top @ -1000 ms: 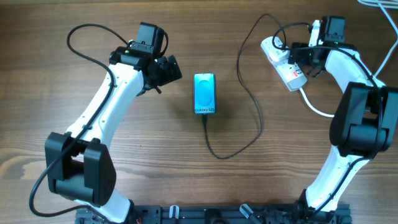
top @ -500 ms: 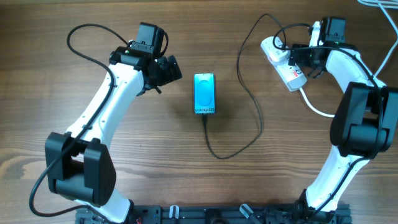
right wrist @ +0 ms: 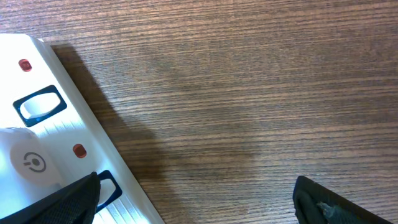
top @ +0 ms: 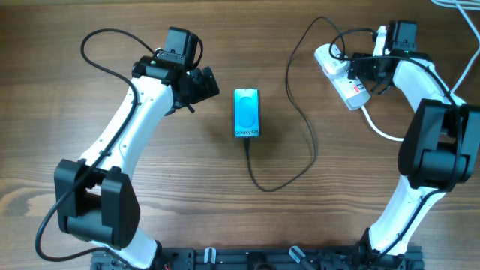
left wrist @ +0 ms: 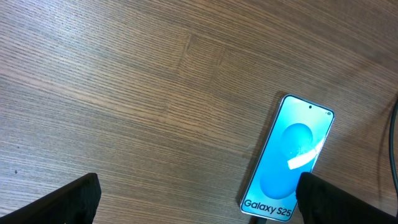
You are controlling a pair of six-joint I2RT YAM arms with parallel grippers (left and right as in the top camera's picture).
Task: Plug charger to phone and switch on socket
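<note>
Two claws, both spread; charger [top: 262,190] loops nearest base, tip meeting phone [top: 247,112] bottom edge; phone flat mid-table, near left gripper [top: 201,84], not touching; farthest, socket [top: 341,75] partly beneath right gripper [top: 369,73].

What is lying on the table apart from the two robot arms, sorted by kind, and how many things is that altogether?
Phones: 1, the phone
Power strips: 1, the socket
Cables: 2, the black charger and the thick white cord
Total: 4
</note>
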